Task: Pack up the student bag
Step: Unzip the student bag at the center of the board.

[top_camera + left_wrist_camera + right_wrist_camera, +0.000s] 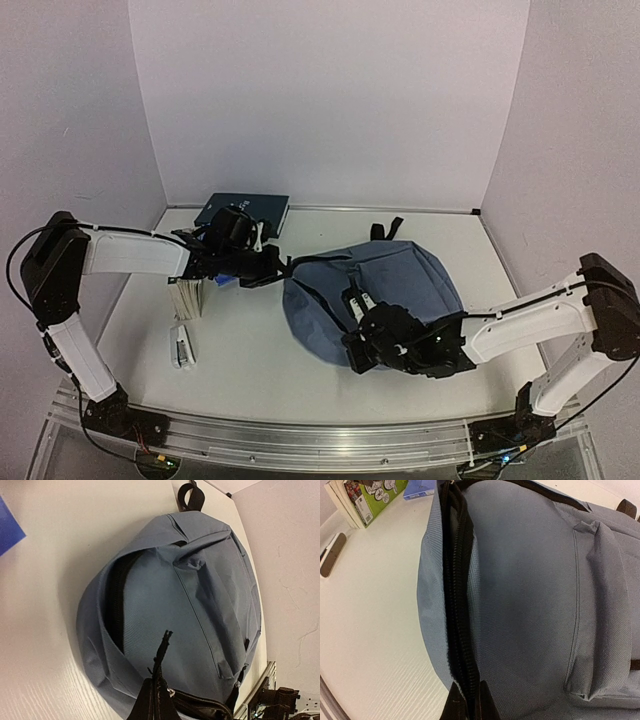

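Evidently both pincers are placed to spread the mouth of the student bag, which lies flat on the desk between them. The right pincer is clenched on the black zipper edge directly ahead of it. The left pincer is clamped on a black strap of the bag. The opening is a narrow dark slit, and nothing shows inside it. A stack of books stands unpacked on the side of the left pincer away from the bag.
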Available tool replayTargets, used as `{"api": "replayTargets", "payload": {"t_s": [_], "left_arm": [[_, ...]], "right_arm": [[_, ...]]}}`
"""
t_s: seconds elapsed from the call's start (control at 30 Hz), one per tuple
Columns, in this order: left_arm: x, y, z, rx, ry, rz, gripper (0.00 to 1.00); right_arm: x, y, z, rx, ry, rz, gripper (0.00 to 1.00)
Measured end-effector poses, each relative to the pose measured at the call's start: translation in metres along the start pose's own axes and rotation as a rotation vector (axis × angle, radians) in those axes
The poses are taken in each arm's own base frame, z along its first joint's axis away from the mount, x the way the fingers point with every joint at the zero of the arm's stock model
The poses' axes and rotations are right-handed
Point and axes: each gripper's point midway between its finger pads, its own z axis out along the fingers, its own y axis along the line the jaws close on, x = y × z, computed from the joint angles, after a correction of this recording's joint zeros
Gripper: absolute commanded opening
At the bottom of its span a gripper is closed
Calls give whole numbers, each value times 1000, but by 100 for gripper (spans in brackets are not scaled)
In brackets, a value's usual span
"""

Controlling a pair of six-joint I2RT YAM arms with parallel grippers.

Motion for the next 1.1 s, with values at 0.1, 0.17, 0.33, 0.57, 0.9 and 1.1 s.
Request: {"api": "replayTargets", "payload": {"t_s": [0.1, 0.17, 0.33, 0.57, 0.9, 1.1], "left_arm": [[0, 11, -2, -21, -2, -11, 0], [3, 15, -3, -22, 7, -9, 0], [13, 10, -1, 67, 33, 40, 0], [28, -6, 0, 175, 56, 116, 0], [43, -18, -9, 213, 61, 150, 0], [45, -20, -12, 219, 58, 154, 0]], "right_arm": [[6, 10, -9, -29, 8, 16, 0], [8, 16, -14, -53, 15, 27, 0], [13, 24, -24, -84, 48, 76, 51], [-13, 32, -36, -77, 29, 149, 66], [-73, 34, -4, -10, -18, 194, 50], [-62, 37, 21, 27, 38, 130, 44]]}}
